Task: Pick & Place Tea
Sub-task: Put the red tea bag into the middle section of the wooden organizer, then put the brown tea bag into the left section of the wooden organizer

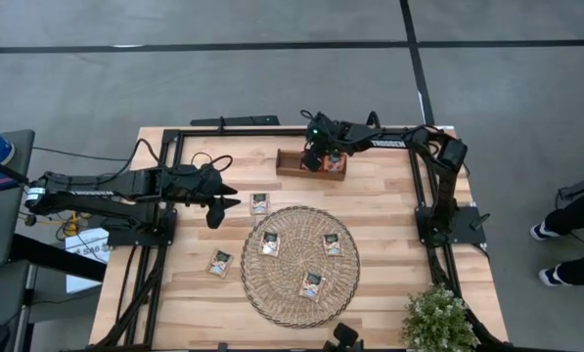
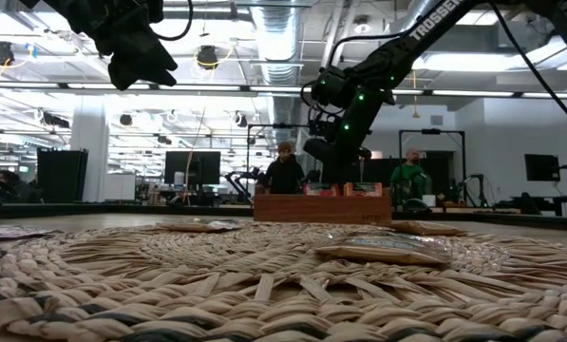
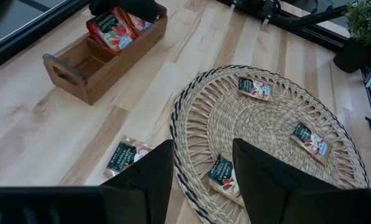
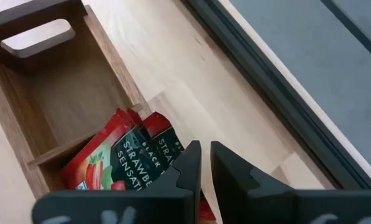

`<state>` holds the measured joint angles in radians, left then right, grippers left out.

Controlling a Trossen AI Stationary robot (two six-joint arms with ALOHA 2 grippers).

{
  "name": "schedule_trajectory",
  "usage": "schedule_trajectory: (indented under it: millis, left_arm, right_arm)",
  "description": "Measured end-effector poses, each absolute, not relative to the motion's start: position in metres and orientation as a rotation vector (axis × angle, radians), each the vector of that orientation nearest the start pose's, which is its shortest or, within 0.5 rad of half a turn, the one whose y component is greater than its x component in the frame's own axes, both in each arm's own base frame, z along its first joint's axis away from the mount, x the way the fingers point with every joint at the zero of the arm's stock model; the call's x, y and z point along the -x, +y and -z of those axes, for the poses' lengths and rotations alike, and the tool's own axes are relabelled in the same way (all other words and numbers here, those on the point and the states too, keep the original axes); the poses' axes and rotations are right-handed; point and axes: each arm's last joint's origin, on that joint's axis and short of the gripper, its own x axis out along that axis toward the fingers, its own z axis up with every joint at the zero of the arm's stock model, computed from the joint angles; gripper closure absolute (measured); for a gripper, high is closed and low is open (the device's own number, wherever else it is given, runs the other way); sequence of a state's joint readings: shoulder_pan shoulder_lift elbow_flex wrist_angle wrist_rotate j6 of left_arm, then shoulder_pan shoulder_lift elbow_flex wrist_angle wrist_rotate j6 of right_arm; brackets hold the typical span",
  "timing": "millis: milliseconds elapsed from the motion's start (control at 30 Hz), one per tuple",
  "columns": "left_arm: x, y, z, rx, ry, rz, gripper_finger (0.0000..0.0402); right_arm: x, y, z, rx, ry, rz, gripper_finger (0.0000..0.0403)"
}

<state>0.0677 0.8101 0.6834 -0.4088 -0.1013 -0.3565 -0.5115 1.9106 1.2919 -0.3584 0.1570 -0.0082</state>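
Sachets (image 4: 120, 158) partly behind right gripper (image 4: 204, 163)

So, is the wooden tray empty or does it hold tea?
Partly filled. The wooden tray holds red tea sachets in one compartment; the compartment beside it is bare.

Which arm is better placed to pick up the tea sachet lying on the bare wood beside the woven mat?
Probably the left. Its open left gripper hovers near that sachet, while the right gripper is nearly shut over the wooden tray.
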Motion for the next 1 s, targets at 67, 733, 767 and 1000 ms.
schedule_trajectory:
  millis: [67,733,767,1000]
  left_arm:
    - [-0.171,0.015,-0.274,0.337,0.501,-0.258,0.0246]
    - [-0.171,0.015,-0.274,0.334,0.500,-0.258,0.0246]
    - [-0.171,0.015,-0.274,0.336,0.499,-0.258,0.0246]
    - [-0.171,0.015,-0.274,0.439,0.491,-0.286,0.0246]
  right_arm:
    - [-0.344,-0.196,-0.179,-0.164,0.982,0.606,0.0378]
    - [-0.316,-0.171,-0.252,-0.122,0.914,0.613,0.0393]
    - [-0.310,-0.165,-0.261,-0.130,0.910,0.612,0.0393]
    - [-0.274,-0.097,-0.306,-0.169,0.974,0.361,0.0393]
